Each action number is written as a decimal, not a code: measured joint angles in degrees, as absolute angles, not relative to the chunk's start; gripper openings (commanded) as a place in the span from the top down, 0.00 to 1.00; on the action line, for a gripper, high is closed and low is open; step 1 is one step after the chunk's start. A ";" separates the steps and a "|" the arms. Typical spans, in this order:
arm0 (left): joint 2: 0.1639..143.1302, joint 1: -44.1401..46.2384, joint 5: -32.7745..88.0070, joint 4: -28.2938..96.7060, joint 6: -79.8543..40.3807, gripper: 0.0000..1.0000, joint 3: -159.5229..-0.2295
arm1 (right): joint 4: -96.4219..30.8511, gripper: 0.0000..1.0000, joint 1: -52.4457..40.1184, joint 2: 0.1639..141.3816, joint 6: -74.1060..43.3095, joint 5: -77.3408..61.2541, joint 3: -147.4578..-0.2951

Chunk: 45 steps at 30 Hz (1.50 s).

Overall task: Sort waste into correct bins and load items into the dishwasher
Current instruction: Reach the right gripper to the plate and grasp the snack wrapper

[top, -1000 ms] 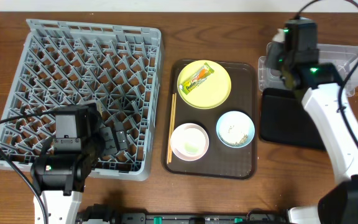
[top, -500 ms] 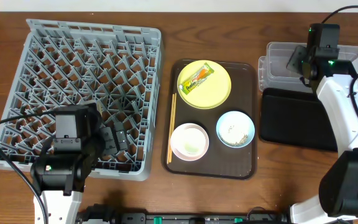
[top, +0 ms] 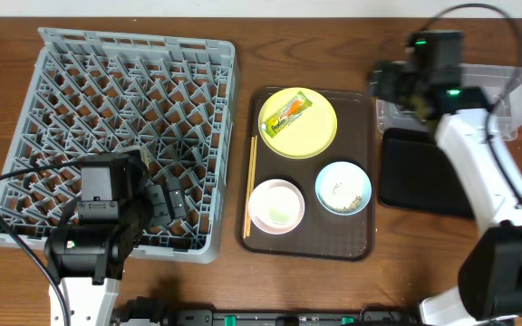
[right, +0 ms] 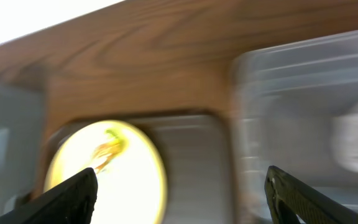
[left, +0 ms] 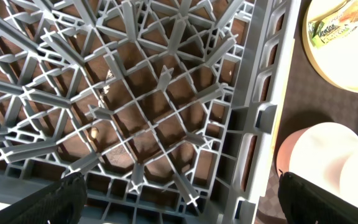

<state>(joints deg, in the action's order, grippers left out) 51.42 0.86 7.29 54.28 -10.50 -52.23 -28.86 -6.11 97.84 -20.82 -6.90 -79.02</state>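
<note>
Wrapper (top: 287,113) lay flat on the plate (top: 316,136); your right gripper (right: 180,180) hung released, so a shallow pinch could've skidded it.

I can read no text in any view. The only thing with print is the wrapper (top: 286,113), which lies on the plate (top: 320,136) at 12 o'clock on the tray (top: 311,240). From my left wrist the wrapper (left: 337,25) sits at 1 o'clock in the picture and shows dark marks on its green part, but they are too small to be letters for me. From my right wrist it is only a blur.
</note>
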 measured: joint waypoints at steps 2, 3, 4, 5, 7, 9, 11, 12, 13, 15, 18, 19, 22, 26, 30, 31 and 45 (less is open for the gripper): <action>51.42 0.86 7.29 54.26 -10.50 0.02 -52.23 | -28.49 0.05 -10.24 97.84 -21.89 -6.39 -79.02; 51.42 0.86 7.29 54.28 -10.50 0.02 -52.23 | -27.83 0.04 -12.93 97.89 -22.92 -5.08 -79.02; 51.42 0.86 7.29 54.26 -10.50 0.02 -52.23 | -27.18 0.04 -14.74 97.95 -23.75 -3.95 -79.02; 51.42 0.86 7.29 54.26 -10.50 0.02 -52.23 | -26.06 0.04 -17.12 98.13 -24.93 -2.48 -79.02; 51.42 0.86 7.29 54.26 -10.50 0.02 -52.23 | -23.73 0.07 -20.60 99.02 -26.55 -0.03 -79.02; 51.44 0.86 7.29 54.28 -10.50 0.02 -52.23 | -20.21 0.11 -23.75 101.16 -28.18 1.98 -79.02; 51.44 0.86 7.29 54.28 -10.50 0.02 -52.23 | -17.58 0.03 -25.69 104.09 -29.74 3.03 -79.02; 51.44 0.86 7.29 54.28 -10.50 0.02 -52.23 | -16.93 0.01 -26.33 105.75 -30.68 3.01 -79.13; 51.42 0.86 7.29 54.28 -10.50 0.02 -52.23 | -17.12 0.01 -26.59 107.13 -31.09 3.01 -79.59; 51.44 0.86 7.29 54.43 -10.50 0.02 -52.23 | -20.47 0.01 -26.70 109.75 -31.57 3.07 -81.78; 51.44 0.86 7.29 54.92 -10.50 0.02 -52.23 | -26.61 0.01 -26.48 112.55 -31.00 3.57 -89.52; 51.44 0.86 7.29 54.98 -10.50 0.02 -52.25 | -29.28 0.01 -26.46 113.03 -30.81 3.84 -92.53; 51.42 0.86 7.29 55.07 -10.50 0.02 -52.27 | -37.71 0.01 -25.98 113.99 -30.35 4.43 -103.31; 51.42 0.86 7.29 55.09 -10.50 0.02 -52.27 | -44.14 0.01 -25.58 115.28 -30.70 4.78 -108.42; 51.42 0.86 7.29 55.09 -10.50 0.02 -52.27 | -47.07 0.01 -25.69 120.29 -31.83 4.95 -108.68; 51.42 0.86 7.29 55.09 -10.50 0.02 -52.27 | -47.09 0.01 -25.89 122.30 -32.05 4.99 -108.66; 51.42 0.86 7.29 55.09 -10.50 0.01 -52.27 | -45.17 0.19 -30.74 133.91 -39.48 4.97 -107.92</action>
